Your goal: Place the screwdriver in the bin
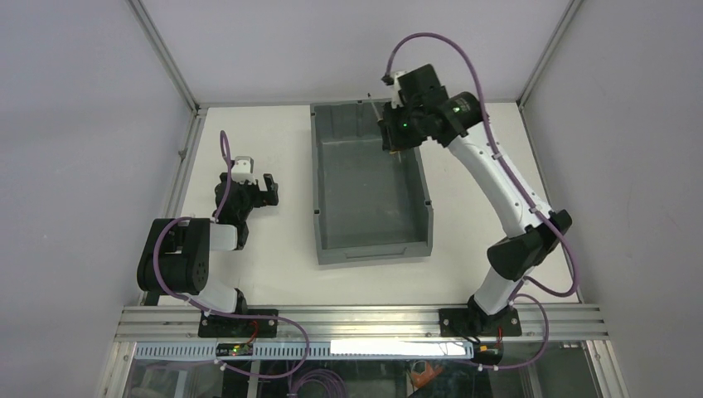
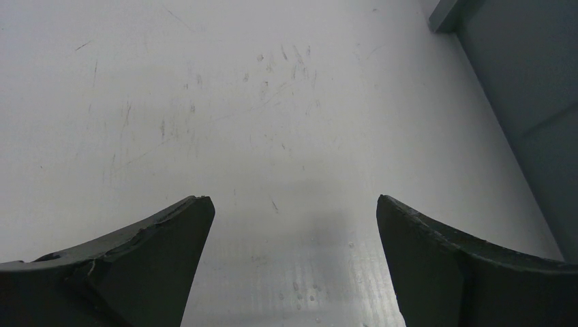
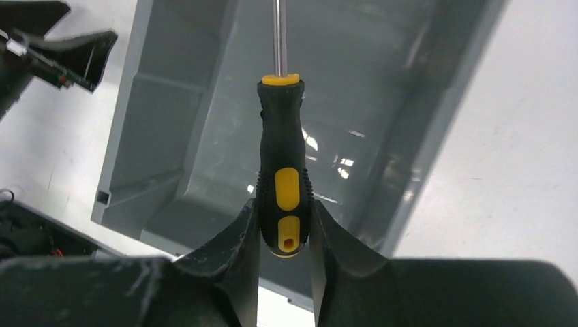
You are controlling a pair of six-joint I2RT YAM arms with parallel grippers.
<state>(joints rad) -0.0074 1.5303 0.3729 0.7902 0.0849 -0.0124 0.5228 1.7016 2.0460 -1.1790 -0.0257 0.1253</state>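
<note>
The grey bin [image 1: 332,247] stands in the middle of the table, its lowered lip toward the arms. My right gripper [image 1: 396,137] hangs over the bin's far right corner, shut on the screwdriver [image 3: 285,163]. In the right wrist view the black and yellow handle is clamped between both fingers [image 3: 238,238] near its butt end, and the thin metal shaft points away over the bin's floor [image 3: 218,116]. In the top view the screwdriver is mostly hidden by the gripper. My left gripper [image 1: 253,184] is open and empty, low over bare table left of the bin; the left wrist view [image 2: 293,204] shows only table between its jaws.
The bin's outer wall [image 2: 531,102] runs along the right edge of the left wrist view. Aluminium frame posts [image 1: 178,75] rise at the table's back corners. A rail [image 1: 365,319] carries both arm bases at the near edge.
</note>
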